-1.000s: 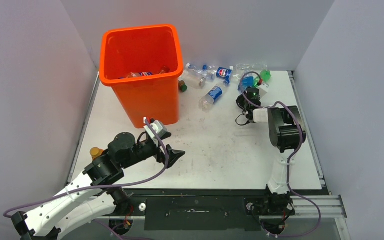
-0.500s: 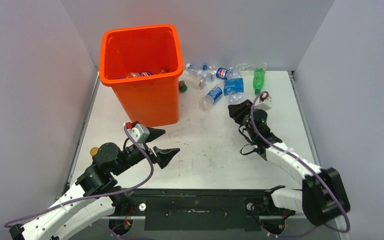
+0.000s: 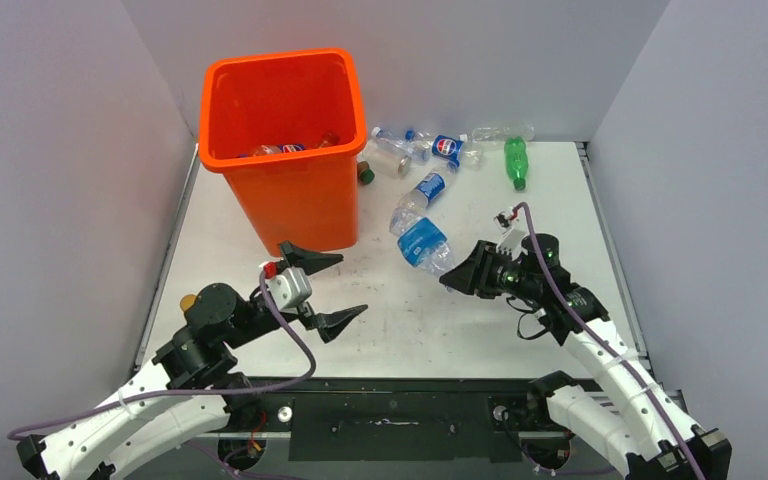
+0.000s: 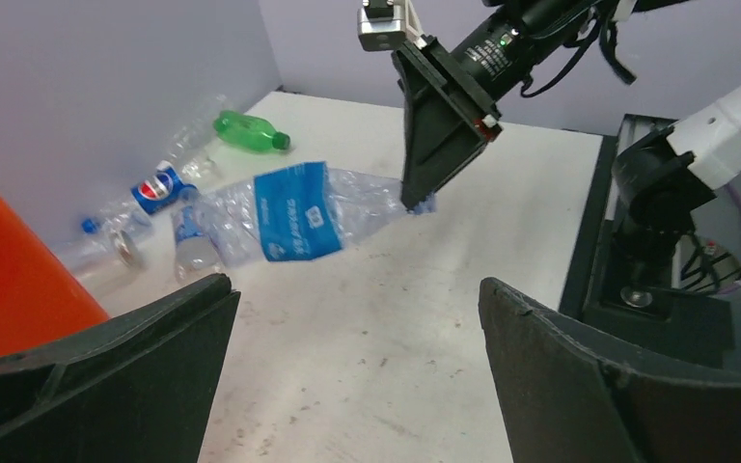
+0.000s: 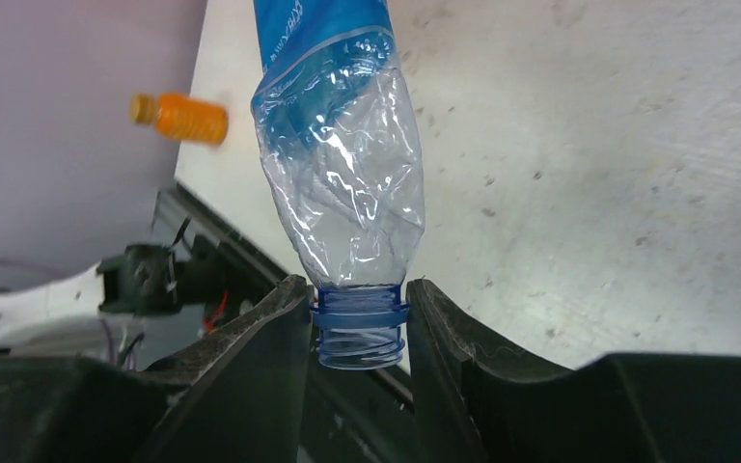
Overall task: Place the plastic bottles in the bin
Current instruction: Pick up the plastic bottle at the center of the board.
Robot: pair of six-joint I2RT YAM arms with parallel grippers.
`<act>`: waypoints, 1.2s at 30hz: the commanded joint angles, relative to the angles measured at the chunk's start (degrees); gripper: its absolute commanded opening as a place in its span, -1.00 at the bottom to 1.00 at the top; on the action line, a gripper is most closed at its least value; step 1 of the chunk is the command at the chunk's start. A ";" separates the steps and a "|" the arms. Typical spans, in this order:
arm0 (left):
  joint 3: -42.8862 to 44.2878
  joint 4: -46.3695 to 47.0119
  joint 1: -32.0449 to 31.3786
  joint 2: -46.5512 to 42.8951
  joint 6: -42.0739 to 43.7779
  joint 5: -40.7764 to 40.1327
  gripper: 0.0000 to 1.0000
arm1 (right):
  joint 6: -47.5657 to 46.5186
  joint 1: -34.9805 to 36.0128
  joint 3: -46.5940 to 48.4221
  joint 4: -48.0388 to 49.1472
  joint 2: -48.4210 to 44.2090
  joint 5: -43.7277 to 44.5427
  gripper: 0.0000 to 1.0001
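Observation:
The orange bin point(image 3: 295, 205) stands at the back left with a few bottles inside point(image 3: 282, 149). My right gripper point(image 3: 457, 277) is shut on the open neck of a crumpled clear bottle with a blue label point(image 3: 422, 243). It holds the bottle above the table's middle, seen in the right wrist view point(image 5: 343, 183) and the left wrist view point(image 4: 299, 217). My left gripper point(image 3: 346, 287) is open and empty in front of the bin, facing that bottle. Several bottles lie at the back: a green one point(image 3: 515, 160), a Pepsi-labelled one point(image 3: 447, 146) and a clear blue-labelled one point(image 3: 428, 188).
A squat orange bottle point(image 3: 192, 302) stands near the left wall beside the left arm, also in the right wrist view point(image 5: 181, 118). A dark-capped bottle point(image 3: 364, 172) rests against the bin's right side. Grey walls close in the table on three sides.
My right arm has lifted the blue-labelled bottle out of the back cluster and drawn it forward and left toward the table's middle. My left gripper has turned slightly and stays open.

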 commanded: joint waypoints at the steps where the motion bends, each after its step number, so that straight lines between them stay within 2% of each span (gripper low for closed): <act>1: 5.98 -4.85 -3.12 1.38 16.29 -4.16 0.93 | -5.99 0.56 8.36 -12.49 -1.84 -15.35 -0.89; 5: 7.15 -7.89 -10.12 3.16 31.10 -10.90 0.92 | -7.61 1.97 11.53 -18.40 -2.17 -18.27 -0.89; 8: 6.74 -8.17 -18.96 5.91 43.26 -23.44 0.92 | -7.17 2.95 11.96 -19.91 -3.07 -19.28 -0.89; 11: 4.18 -3.33 -28.36 10.61 56.02 -36.44 0.92 | -6.60 3.13 11.58 -19.90 -4.61 -19.76 -0.89; 13: 2.18 3.87 -31.86 14.09 63.26 -41.27 0.92 | -6.31 3.11 11.28 -19.83 -5.18 -20.25 -0.89; 21: 4.83 5.00 -32.14 24.68 74.03 -43.46 0.92 | -4.72 3.45 11.99 -19.01 -6.63 -22.61 -0.89; 25: 6.25 10.79 -31.13 29.76 78.43 -45.80 0.99 | -4.62 4.09 11.75 -18.28 -6.28 -23.44 -0.89; 31: 6.12 18.36 -30.02 36.00 83.38 -47.56 0.55 | -4.19 4.30 11.73 -17.80 -7.27 -24.41 -0.89; 36: 6.02 23.97 -30.01 37.13 82.86 -47.29 -0.04 | -4.50 4.39 11.61 -17.90 -7.98 -24.04 -0.89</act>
